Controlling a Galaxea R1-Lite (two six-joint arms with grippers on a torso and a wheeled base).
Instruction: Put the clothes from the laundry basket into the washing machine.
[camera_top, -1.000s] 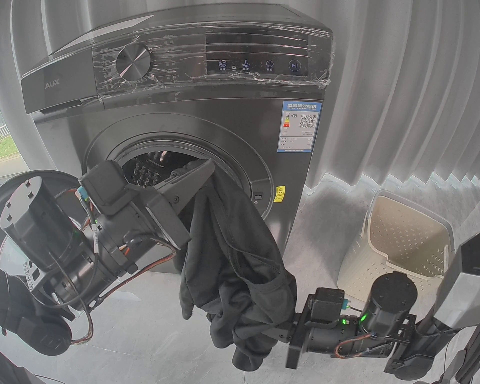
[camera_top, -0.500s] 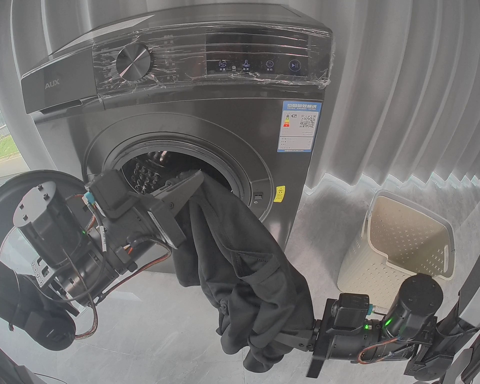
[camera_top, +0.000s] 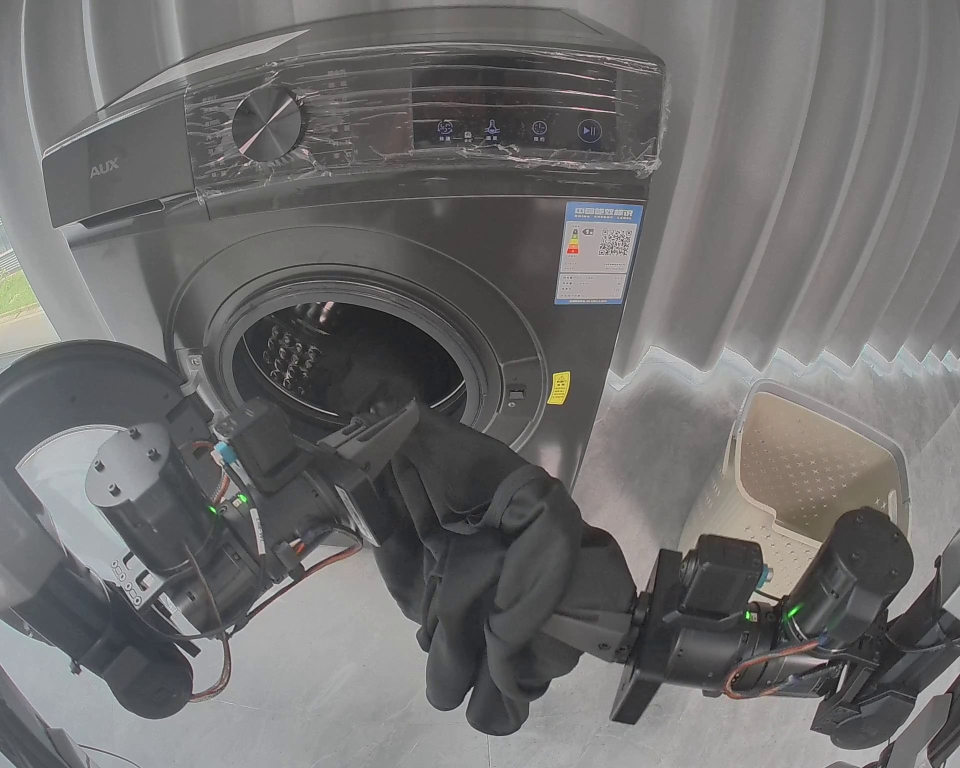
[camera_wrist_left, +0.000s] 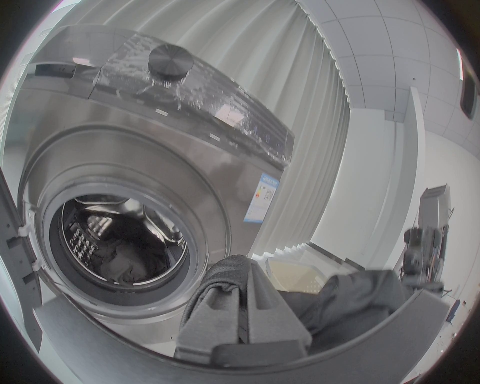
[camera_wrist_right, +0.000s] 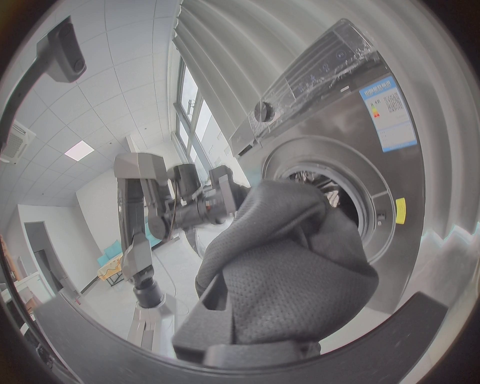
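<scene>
A black garment (camera_top: 500, 560) hangs between my two grippers in front of the washing machine (camera_top: 400, 230), just below its open drum (camera_top: 350, 360). My left gripper (camera_top: 392, 428) is shut on the garment's upper end by the drum's lower rim. My right gripper (camera_top: 570, 632) is shut on the lower end, further right and nearer the floor. The left wrist view shows the fabric (camera_wrist_left: 345, 305) pinched in the left gripper (camera_wrist_left: 243, 300) and other clothes lying in the drum (camera_wrist_left: 125, 245). In the right wrist view the garment (camera_wrist_right: 290, 270) drapes over the right gripper (camera_wrist_right: 235, 320).
The machine's round door (camera_top: 70, 400) stands swung open at the left, behind my left arm. A cream laundry basket (camera_top: 810, 480) sits on the grey floor at the right, against the white curtain (camera_top: 800, 180). Its visible inside looks bare.
Both grippers have come nearer each other with the garment, which has bunched up. The left gripper dropped from the drum mouth to its lower rim; the right moved up.
</scene>
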